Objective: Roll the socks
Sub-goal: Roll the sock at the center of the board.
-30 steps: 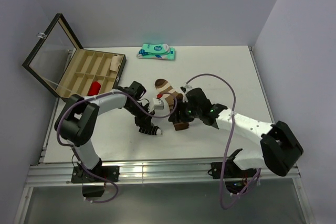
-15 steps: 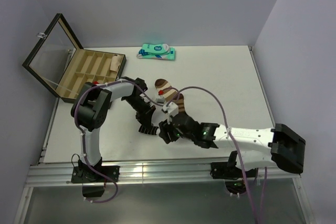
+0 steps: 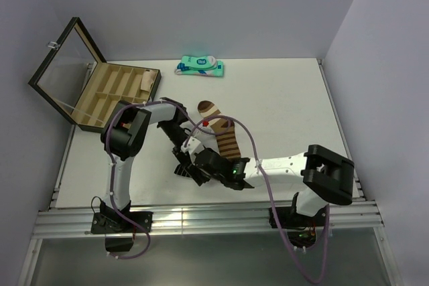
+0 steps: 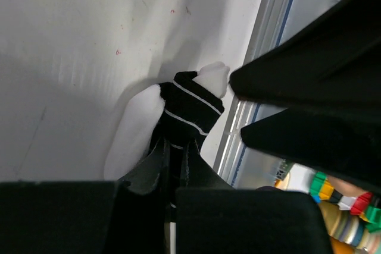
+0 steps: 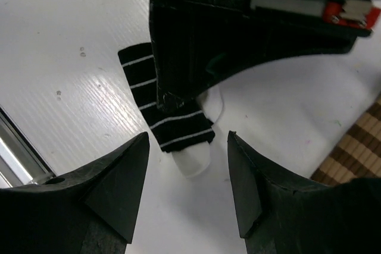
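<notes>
The black sock (image 3: 182,169) with thin white stripes and a white toe lies on the white table, near the front. My left gripper (image 3: 183,153) is shut on it. The left wrist view shows the jaws (image 4: 174,147) pinched on the striped fabric (image 4: 189,104), with the white toe (image 4: 214,78) beyond. My right gripper (image 3: 196,167) is open and empty, its fingers straddling the sock's toe end (image 5: 193,160) without touching it; its fingertips (image 5: 140,147) stand on either side. The brown sock (image 3: 224,135) with tan bands lies flat just to the right and also shows in the right wrist view (image 5: 357,153).
An open wooden box (image 3: 114,95) with compartments stands at the back left. A flat teal-and-white package (image 3: 200,66) lies at the back centre. The table's front rail (image 3: 201,218) is close in front of the grippers. The two arms crowd together at the black sock.
My right gripper has swung from over the brown sock down and left to the black sock's toe. The left gripper has stayed on the black sock while its elbow folded inward.
</notes>
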Controlling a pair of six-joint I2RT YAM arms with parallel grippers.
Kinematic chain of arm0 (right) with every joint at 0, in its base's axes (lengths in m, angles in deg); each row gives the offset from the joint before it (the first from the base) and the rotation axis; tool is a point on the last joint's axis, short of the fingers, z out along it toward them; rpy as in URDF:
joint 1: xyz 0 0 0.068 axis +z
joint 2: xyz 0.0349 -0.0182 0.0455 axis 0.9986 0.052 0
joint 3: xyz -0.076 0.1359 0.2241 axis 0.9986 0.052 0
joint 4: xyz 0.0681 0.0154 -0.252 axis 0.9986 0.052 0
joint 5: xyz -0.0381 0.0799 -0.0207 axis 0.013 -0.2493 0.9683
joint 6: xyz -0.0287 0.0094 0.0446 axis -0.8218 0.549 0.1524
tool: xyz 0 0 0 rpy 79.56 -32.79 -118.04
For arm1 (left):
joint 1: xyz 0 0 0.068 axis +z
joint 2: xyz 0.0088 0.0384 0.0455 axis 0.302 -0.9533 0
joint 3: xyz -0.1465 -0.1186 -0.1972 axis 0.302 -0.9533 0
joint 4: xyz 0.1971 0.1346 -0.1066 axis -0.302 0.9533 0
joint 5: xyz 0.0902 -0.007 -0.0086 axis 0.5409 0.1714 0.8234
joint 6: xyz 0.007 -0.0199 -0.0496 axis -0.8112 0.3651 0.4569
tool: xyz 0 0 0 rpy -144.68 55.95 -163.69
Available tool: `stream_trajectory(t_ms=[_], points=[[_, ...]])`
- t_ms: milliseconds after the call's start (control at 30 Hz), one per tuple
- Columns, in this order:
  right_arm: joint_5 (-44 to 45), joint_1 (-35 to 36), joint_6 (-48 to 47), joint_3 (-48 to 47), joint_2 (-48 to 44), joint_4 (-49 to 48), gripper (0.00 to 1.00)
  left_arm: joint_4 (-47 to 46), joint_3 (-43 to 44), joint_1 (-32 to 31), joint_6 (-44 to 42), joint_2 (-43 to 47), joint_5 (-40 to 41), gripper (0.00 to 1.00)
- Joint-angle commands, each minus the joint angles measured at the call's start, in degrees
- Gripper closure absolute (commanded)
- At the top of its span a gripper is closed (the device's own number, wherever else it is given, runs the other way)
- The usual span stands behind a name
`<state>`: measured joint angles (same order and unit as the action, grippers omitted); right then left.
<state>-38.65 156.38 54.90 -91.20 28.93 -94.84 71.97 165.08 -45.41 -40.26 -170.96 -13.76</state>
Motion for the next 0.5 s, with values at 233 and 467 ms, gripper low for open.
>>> stream_trajectory(t_ms=[233,467], points=[[0.41,3.14,-3.43,-7.44,7.56,0.59,0.37,-1.94,0.68,-0.11,-2.97,-4.11,8.38,1.00],[2.43,3.85,-3.26,-9.20,12.22,1.73,0.38,-1.24,1.83,-0.03,-2.97,-4.90,8.12,1.00]])
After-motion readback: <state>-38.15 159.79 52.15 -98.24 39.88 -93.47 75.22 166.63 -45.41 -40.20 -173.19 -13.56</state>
